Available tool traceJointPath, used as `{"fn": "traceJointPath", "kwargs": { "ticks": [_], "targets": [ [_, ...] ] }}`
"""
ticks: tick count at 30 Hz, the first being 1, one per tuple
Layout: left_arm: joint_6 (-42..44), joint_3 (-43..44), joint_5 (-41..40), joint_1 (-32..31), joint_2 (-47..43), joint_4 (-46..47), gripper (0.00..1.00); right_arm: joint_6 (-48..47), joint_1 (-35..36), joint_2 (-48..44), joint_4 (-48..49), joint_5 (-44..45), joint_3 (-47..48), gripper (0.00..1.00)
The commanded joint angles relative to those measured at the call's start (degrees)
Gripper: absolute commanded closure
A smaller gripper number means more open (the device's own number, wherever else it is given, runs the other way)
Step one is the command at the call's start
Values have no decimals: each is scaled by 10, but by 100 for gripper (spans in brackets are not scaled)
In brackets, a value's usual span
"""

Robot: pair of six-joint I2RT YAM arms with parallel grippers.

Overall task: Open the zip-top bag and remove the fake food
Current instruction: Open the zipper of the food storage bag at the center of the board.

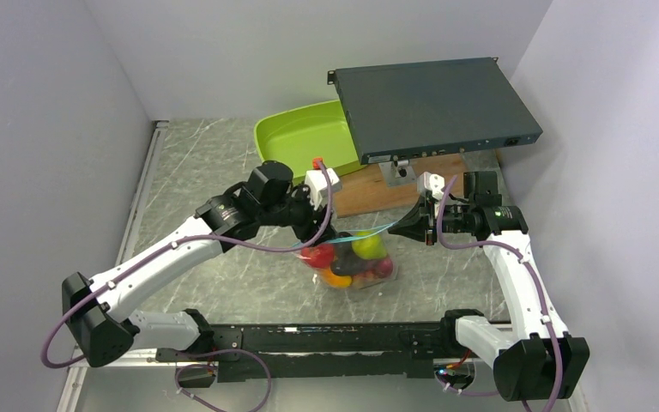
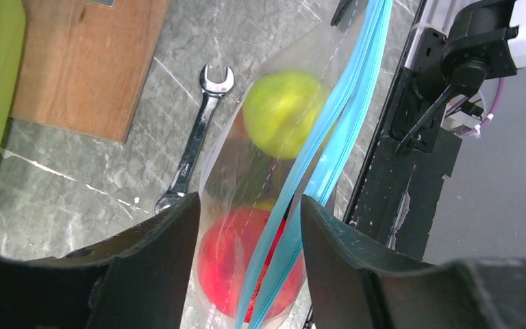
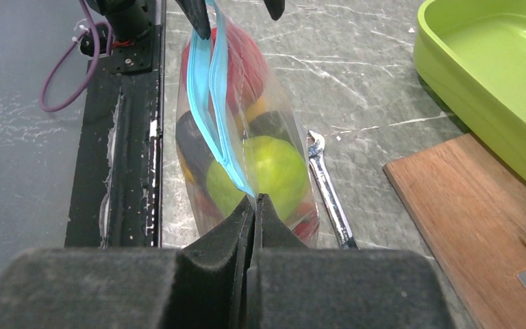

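Note:
The zip-top bag (image 1: 353, 262) stands on the table between my grippers, its blue zip strip (image 3: 214, 96) on top. Its two bands run slightly apart. Inside it are the fake food pieces: a green pear (image 2: 284, 113), a red apple (image 2: 236, 264), a dark plum (image 3: 190, 140) and an orange piece (image 1: 336, 279). My right gripper (image 3: 255, 200) is shut on the near end of the strip; it also shows in the top view (image 1: 414, 227). My left gripper (image 2: 250, 205) is open, its fingers either side of the strip's other end without touching it; it also shows in the top view (image 1: 322, 236).
A steel wrench (image 2: 195, 144) lies on the table right beside the bag. A wooden board (image 1: 377, 189) and a lime-green tray (image 1: 300, 137) are behind it. A dark flat box (image 1: 433, 103) hangs over the board. The black base rail (image 1: 326, 343) runs along the near edge.

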Motion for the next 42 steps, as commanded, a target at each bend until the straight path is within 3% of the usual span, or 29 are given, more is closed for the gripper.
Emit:
{"fn": "traceJointPath", "kwargs": {
  "ticks": [1,8,15,17,19,26,28,32,34,37,42],
  "targets": [
    [-4,20,34,3,13,10,42,-13,-1,-9,15,-23,0,100],
    [-4,23,35,4,32,6,55,-16,-1,-8,14,-25,-1,100],
    [20,32,49,4,47,-3,76,-18,-1,-6,12,-24,-1,100],
    [21,33,49,3,51,-5,84,-19,-1,-6,12,-25,-1,100],
    [23,34,48,4,53,-8,99,-19,-1,-7,12,-25,-1,100],
    [-19,2,44,15,7,29,100,5,-1,-7,33,-23,-6,100],
    [-41,-13,45,30,-16,42,100,17,-1,-7,42,-24,-9,86],
    [-68,-31,34,70,-58,30,100,23,-1,-9,44,-37,-12,42],
    [-73,-36,25,93,-79,15,100,22,-1,-8,41,-41,-11,29],
    [-74,-34,-3,138,-110,-18,100,25,-2,-9,43,-40,-11,18],
    [-64,-12,-67,225,-155,-70,100,36,-1,-9,53,-35,-13,16]
  ]
}}
